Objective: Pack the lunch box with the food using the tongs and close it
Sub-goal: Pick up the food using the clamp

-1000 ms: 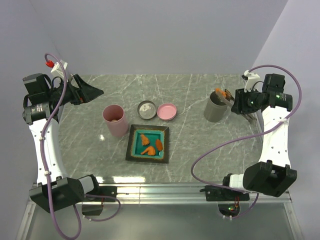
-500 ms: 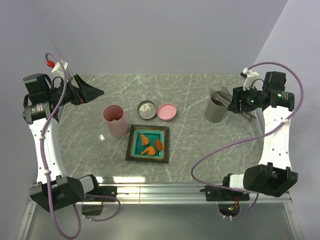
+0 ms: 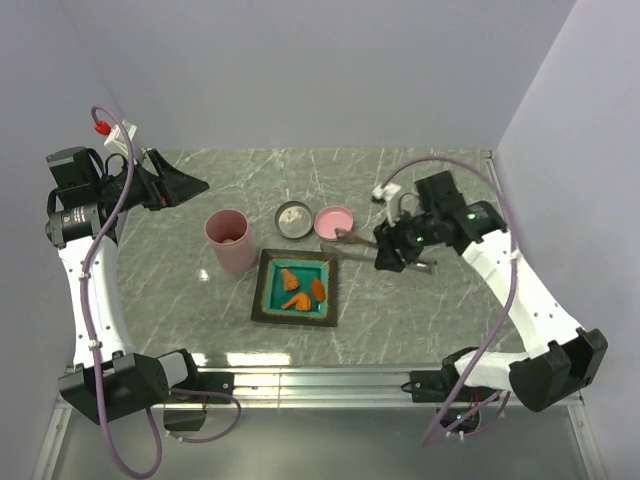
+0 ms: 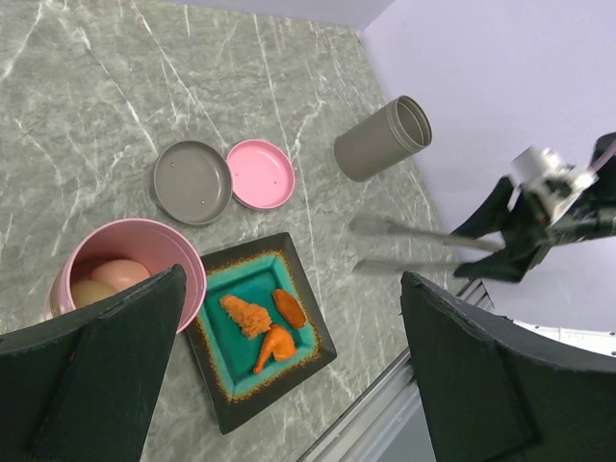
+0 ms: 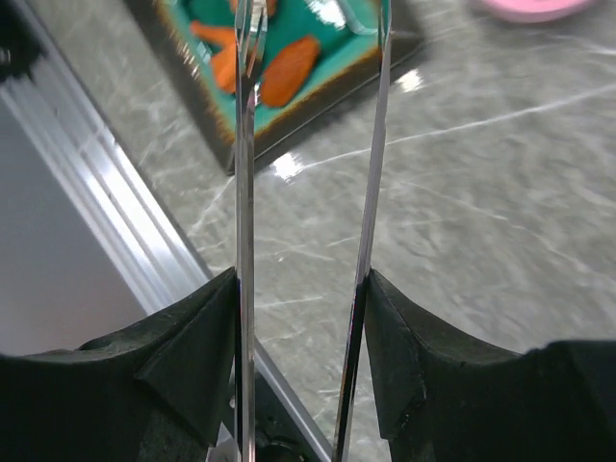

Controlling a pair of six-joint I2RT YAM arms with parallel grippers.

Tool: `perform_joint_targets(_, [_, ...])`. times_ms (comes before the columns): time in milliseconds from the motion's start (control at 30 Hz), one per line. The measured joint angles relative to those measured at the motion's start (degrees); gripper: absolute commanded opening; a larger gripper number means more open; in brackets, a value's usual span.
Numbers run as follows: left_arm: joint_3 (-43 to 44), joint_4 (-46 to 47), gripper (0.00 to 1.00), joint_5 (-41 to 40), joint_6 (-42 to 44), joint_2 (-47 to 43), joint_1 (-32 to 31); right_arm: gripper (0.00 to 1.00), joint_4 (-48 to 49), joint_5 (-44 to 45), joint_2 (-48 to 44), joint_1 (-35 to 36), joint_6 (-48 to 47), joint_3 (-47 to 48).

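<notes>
The tongs (image 3: 348,237) hover beside the plate (image 3: 262,300), tips towards the fried pieces (image 3: 300,290) (three lie there). The right gripper (image 3: 392,250) pinches both arms, likely so that closing squeezes them. The lunch box (image 3: 232,250) stands open on the worktop (image 3: 400,180); the left gripper (image 3: 178,184) hangs spread wide, well apart.

tongs (image 5: 244,164): tips cut off at the top, right wrist view | plate (image 5: 308,96): only a corner shows there | pink container (image 4: 135,224): low part hidden behind left gripper (image 4: 294,279)
</notes>
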Motion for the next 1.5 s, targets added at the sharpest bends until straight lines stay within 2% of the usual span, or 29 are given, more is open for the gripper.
perform_joint_targets(300, [0.0,0.0,0.99,0.2,0.0,0.0,0.0,0.59,4.9,4.5,4.6,16.5,1.9,-3.8])
perform_joint_targets(500, [0.0,0.0,0.99,0.2,0.0,0.0,0.0,0.62,6.9,8.5,9.8,23.0,3.4,-3.7])
perform_joint_targets(767, [0.0,-0.1,0.99,0.2,0.4,0.0,0.0,0.65,8.5,14.6,16.2,26.1,6.8,-1.0])
perform_joint_targets(1233, [0.0,-0.1,0.99,0.2,0.7,0.0,0.0,0.66,9.5,16.6,22.7,28.1,9.4,4.0])
perform_joint_targets(1367, [0.0,-0.3,0.99,0.2,1.1,0.0,0.0,0.65,9.7,17.3,24.7,28.1,9.8,4.0])
perform_joint_targets(1500, [0.0,-0.5,0.99,0.2,1.4,0.0,0.0,0.59,9.7,17.3,25.8,28.1,9.8,4.0])
